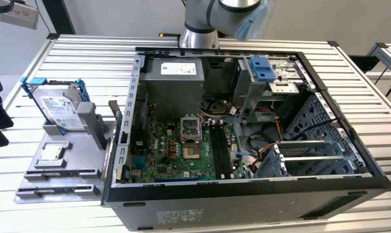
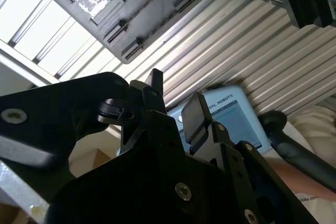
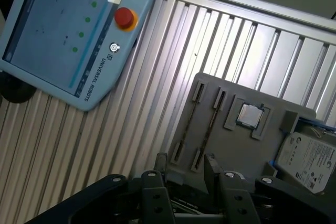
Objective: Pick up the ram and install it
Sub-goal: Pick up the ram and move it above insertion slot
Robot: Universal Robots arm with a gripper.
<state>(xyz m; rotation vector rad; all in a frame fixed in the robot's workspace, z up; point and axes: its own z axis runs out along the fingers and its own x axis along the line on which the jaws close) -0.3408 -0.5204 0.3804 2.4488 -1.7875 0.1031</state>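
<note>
Grey-bluish thin flat ram stick (image 3: 209, 128): sitting edge-up in a slot of the grey plastic holder tray (image 3: 247, 150), near the small square silver chip (image 3: 249, 115). Probably light, stiff and fragile; best gripped across its flat faces. Black gripper (image 3: 185, 167) is hovering above with jaws apart, carrying nothing. Ribbed aluminium counter (image 3: 157, 77) is lying underneath.

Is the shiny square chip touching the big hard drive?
Apart. In the exterior view, bare grey holder separates the flat square chip from the tilted hard drive.
</note>
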